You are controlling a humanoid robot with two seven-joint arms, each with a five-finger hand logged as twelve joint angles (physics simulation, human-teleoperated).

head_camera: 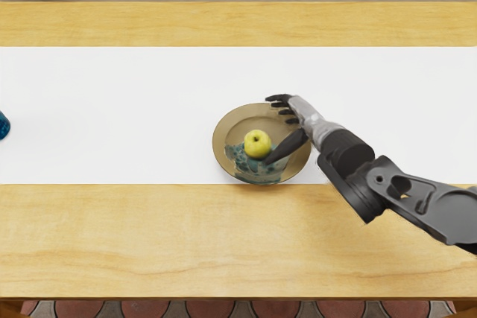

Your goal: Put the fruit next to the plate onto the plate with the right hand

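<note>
A wooden table (149, 236) carried a white runner (112, 109), with a small blue object (3, 125) cut off at the far left edge. Near the middle, a yellow-green apple (258, 143) sat on a gold-brown plate (227, 128). The right hand (298, 118) hovered over the plate's right side, fingers spread and holding nothing, its thumb just beside the apple.

One table (149, 236) carries one white cloth (112, 117). There is one plate (223, 135) and one apple (257, 143), which lies on the plate. One blue thing (3, 125) shows at the table's left edge, cut off. One right hand (298, 121) is in view.
</note>
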